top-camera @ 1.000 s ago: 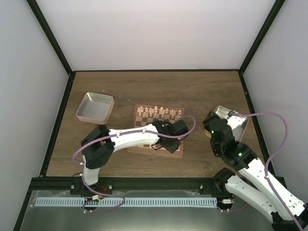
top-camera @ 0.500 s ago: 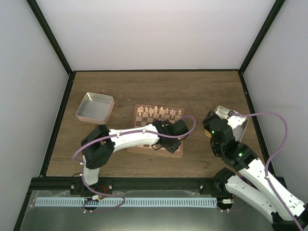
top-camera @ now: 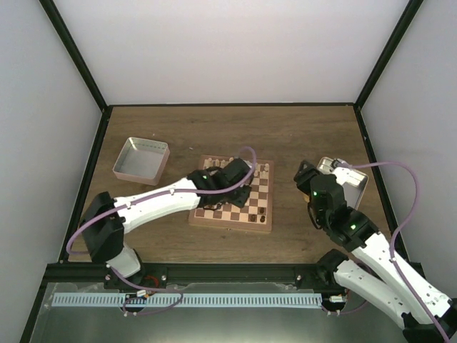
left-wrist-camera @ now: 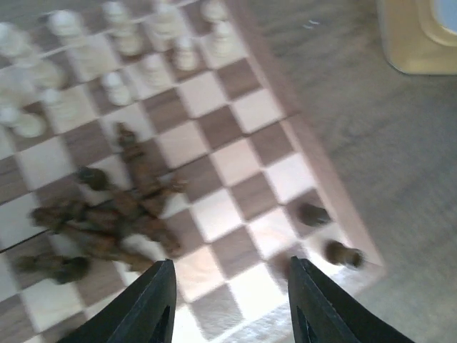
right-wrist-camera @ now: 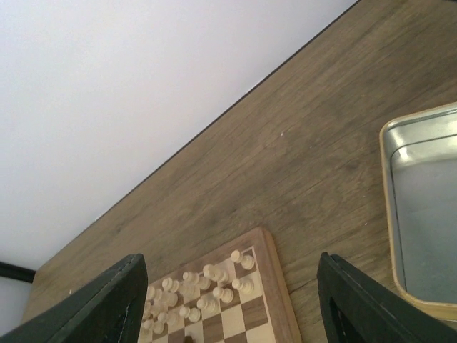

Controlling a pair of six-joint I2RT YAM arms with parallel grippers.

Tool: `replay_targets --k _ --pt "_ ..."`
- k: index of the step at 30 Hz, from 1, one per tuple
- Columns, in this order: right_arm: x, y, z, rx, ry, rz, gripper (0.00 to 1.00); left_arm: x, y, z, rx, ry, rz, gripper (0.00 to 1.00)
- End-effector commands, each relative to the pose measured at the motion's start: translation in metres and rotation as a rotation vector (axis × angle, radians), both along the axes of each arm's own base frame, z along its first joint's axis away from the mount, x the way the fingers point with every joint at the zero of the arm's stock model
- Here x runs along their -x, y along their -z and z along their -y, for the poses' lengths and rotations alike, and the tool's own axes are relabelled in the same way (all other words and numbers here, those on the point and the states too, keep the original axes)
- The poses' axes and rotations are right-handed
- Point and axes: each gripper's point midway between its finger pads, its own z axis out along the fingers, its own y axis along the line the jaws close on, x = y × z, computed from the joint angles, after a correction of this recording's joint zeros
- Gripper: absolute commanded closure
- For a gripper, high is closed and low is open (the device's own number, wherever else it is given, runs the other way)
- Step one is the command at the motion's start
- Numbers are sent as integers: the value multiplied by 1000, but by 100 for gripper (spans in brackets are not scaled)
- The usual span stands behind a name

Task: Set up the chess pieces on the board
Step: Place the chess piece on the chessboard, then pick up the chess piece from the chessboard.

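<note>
I have the left fingers [left-wrist-camera: 153, 307] hanging over the board [top-camera: 265, 227], spread apart with nothing between them. The wrist camera looks down on the near right part of the squares. What the next move turns on, as I read it, is the heap of dark chess pieces [left-wrist-camera: 118, 214]. In that wrist view it lies at about 10 o'clock from the gap between the fingers, close by but not under it. The heap is a tangle of men on their sides, touching one another. One has its long axis running roughly 11 to 5 o'clock and others lie nearer 9 to 3, so I would need to line up on a single piece at the heap's edge. Three dark pieces [left-wrist-camera: 344, 254] stand upright in the corner squares at 2 to 3 o'clock of the fingers, apart from the heap. The cream pieces [left-wrist-camera: 118, 39] fill the far rows at 11 to 12 o'clock and look placed, though the picture is blurred there. The right fingers [right-wrist-camera: 118, 304] are also apart and empty, hovering over the worktop [right-wrist-camera: 300, 143] off the board's 3 o'clock side beside the right tray [right-wrist-camera: 428, 207]. The left arm is plainly the nearer one for the heap. The left tray [top-camera: 141, 158] sits off the board at 10 o'clock in the overhead view.
</note>
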Motion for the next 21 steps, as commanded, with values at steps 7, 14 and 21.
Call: replay_targets --k 7,14,21 --pt "-22 35 -51 15 -195 -82 34 -52 33 -77 12 -272 -25 64" --pt "-28 60 -73 14 -278 -158 35 -55 57 -81 -25 -268 -82 67" --pt "-27 65 -75 18 -289 -163 35 -56 77 -86 -73 -277 -111 71"
